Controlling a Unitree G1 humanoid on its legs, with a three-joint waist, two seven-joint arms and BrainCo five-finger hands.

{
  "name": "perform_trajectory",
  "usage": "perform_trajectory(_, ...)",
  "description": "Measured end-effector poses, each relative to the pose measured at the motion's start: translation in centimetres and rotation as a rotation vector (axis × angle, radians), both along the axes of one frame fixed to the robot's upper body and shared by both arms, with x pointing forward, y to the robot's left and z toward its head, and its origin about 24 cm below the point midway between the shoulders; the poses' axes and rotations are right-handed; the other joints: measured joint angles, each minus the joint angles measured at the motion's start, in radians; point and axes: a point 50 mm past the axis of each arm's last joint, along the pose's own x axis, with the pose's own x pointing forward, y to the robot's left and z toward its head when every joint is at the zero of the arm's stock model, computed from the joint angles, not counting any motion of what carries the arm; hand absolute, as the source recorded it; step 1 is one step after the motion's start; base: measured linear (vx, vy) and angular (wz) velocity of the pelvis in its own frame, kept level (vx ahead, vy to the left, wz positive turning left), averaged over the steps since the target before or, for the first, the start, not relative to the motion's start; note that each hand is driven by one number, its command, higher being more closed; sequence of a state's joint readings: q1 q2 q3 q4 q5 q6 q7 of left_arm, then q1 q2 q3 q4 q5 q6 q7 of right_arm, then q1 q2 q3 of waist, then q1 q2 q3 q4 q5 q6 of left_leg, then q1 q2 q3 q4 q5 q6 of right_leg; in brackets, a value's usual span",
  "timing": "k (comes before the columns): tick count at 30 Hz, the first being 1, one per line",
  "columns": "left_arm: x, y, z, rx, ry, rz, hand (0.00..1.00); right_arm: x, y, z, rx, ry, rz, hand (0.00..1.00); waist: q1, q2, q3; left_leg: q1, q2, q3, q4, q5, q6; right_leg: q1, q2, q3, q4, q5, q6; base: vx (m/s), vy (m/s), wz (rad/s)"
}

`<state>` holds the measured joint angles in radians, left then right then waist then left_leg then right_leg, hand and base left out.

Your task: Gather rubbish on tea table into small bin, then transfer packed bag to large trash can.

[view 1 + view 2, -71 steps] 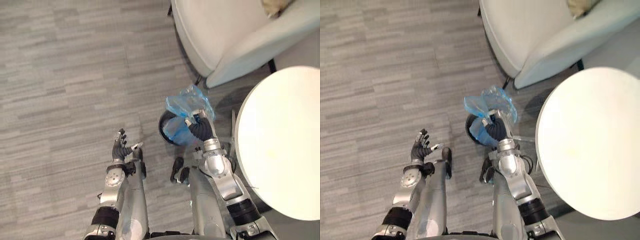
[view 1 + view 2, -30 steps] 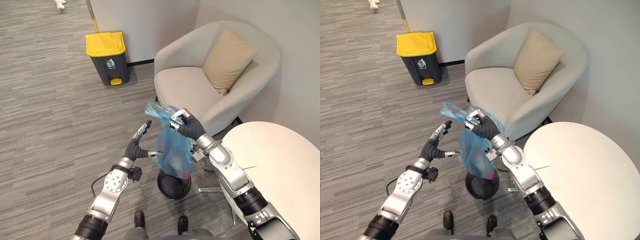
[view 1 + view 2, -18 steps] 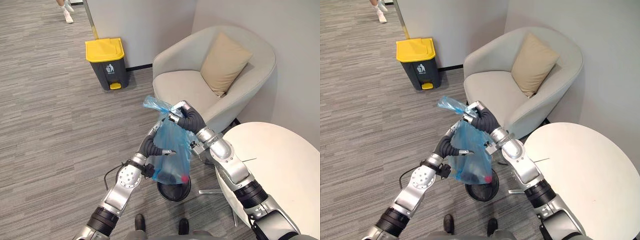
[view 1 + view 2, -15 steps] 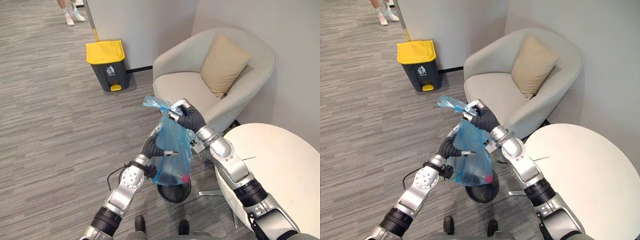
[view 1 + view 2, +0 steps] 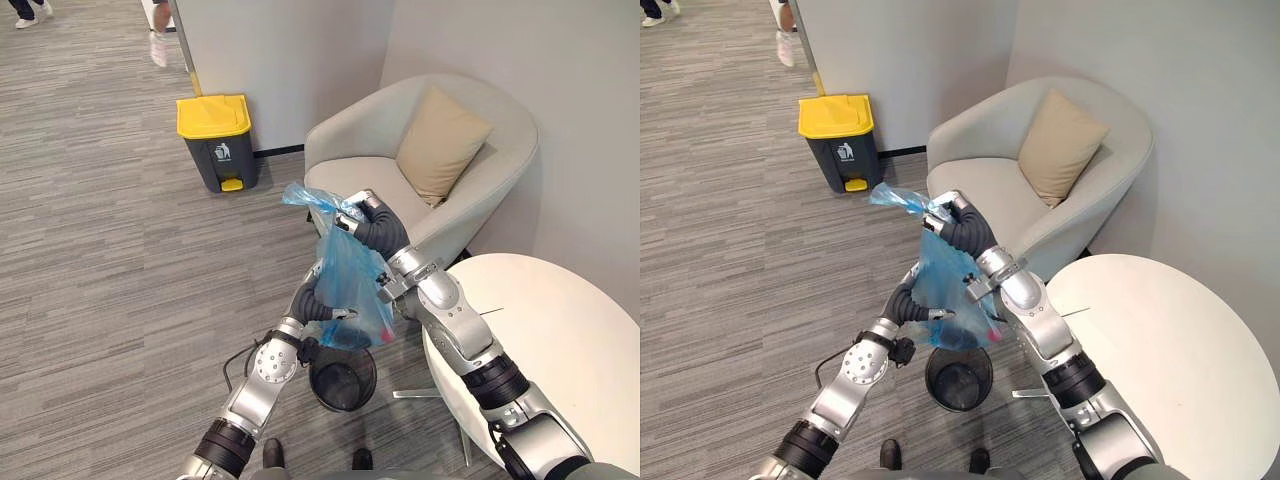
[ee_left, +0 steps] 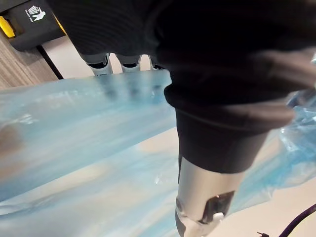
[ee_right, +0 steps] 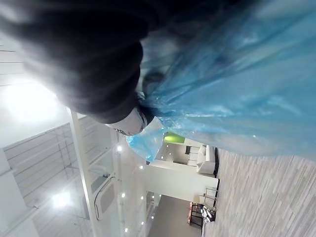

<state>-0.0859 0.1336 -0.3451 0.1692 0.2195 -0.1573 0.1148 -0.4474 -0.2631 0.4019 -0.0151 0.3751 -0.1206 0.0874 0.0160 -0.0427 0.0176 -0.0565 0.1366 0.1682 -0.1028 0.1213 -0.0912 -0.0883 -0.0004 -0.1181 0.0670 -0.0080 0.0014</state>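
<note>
Holding blue bag, rubbish inside | right robot hand | small bin below

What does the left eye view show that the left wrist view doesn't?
Left eye view adds the grey armchair, tan cushion, round white table, small black bin, and the right hand gripping the translucent blue plastic bag at its neck. Left wrist view adds the bag's creases close up. Both: the bag, the left hand against it, and the yellow-lidded dark trash can.

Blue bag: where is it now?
In the head views, the blue bag hangs from the right hand above the small bin, left hand at its side.
</note>
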Motion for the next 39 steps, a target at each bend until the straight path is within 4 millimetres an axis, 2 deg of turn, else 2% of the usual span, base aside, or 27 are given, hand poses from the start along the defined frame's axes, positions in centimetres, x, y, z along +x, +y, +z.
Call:
perform_trajectory(5,-0.4,0.4,-0.7,-0.029,0.038,0.055,0.0,-0.1,0.4,0.1,0.042,0.016,0.018,1.0,0.001,0.0,0.0,0.014,0.002,-0.003,-0.001,0.002,-0.002,0.017,0.002,-0.005,-0.004,0.0,0.0,0.0,0.001,0.01)
perform_trajectory(12,-1.7,1.3,-2.5,-0.007,0.112,0.089,0.0,-0.5,2.2,0.4,0.066,0.033,0.095,1.0,0.003,-0.001,-0.001,0.01,0.003,-0.006,0.0,0.002,-0.003,0.025,0.002,-0.007,-0.028,0.014,0.001,0.0,0.0,0.0)
perform_trajectory(15,-2.4,0.9,-3.8,0.017,0.152,0.059,0.0,-0.8,2.8,0.0,0.041,0.042,0.127,1.0,0.007,-0.001,-0.001,0.008,0.004,-0.01,0.0,0.002,-0.003,0.029,0.002,-0.01,-0.037,0.019,0.002,0.01,0.003,0.02)
perform_trajectory(21,-2.9,0.3,-4.8,0.023,0.17,0.02,0.0,-1.6,4.5,-0.3,0.007,0.048,0.205,1.0,0.024,-0.001,-0.001,0.008,0.005,-0.01,0.0,0.002,-0.004,0.029,0.003,-0.01,-0.037,0.019,0.002,0.0,0.0,0.0)
perform_trajectory(23,-2.4,-0.3,-5.0,0.04,0.172,0.009,0.0,-1.9,5.6,-0.6,-0.031,0.052,0.25,1.0,0.026,-0.001,-0.001,0.008,0.005,-0.01,0.0,0.002,-0.004,0.029,0.004,-0.01,-0.037,0.019,0.002,0.0,0.0,0.0)
perform_trajectory(25,-0.9,-1.0,-4.6,0.073,0.156,-0.01,0.0,-2.2,6.6,-1.1,-0.065,0.069,0.286,1.0,0.025,-0.002,-0.002,0.008,0.006,-0.01,0.0,0.002,-0.004,0.028,0.004,-0.009,-0.036,0.02,0.001,0.0,0.0,0.0)
perform_trajectory(28,0.9,-1.2,-3.3,0.094,0.113,0.006,0.0,-2.2,6.9,-0.9,-0.037,0.085,0.302,1.0,0.02,-0.002,-0.002,0.008,0.005,-0.005,0.0,0.002,-0.005,0.026,0.003,-0.004,-0.036,0.022,0.001,0.0,0.016,-0.05)
perform_trajectory(29,1.1,-1.3,-3.0,0.093,0.103,0.008,1.0,-2.2,7.0,-0.8,-0.024,0.09,0.309,1.0,0.017,-0.002,-0.002,0.009,0.005,-0.004,0.0,0.002,-0.005,0.026,0.003,-0.003,-0.036,0.022,0.001,0.02,0.012,-0.04)
perform_trajectory(35,1.7,-1.6,-1.9,0.083,0.049,0.038,1.0,-2.3,7.3,-0.7,0.038,0.141,0.347,1.0,0.001,-0.002,-0.002,0.009,0.005,-0.001,0.006,0.003,-0.005,0.025,0.004,0.0,-0.036,0.022,0.001,0.01,0.005,-0.01)
perform_trajectory(39,2.0,-2.1,-1.4,0.069,0.035,0.038,1.0,-3.3,8.9,-1.0,0.009,0.161,0.43,1.0,0.0,-0.002,-0.002,0.012,0.007,0.004,0.006,0.002,-0.005,0.025,0.007,0.005,-0.036,0.022,0.0,0.01,0.009,-0.03)
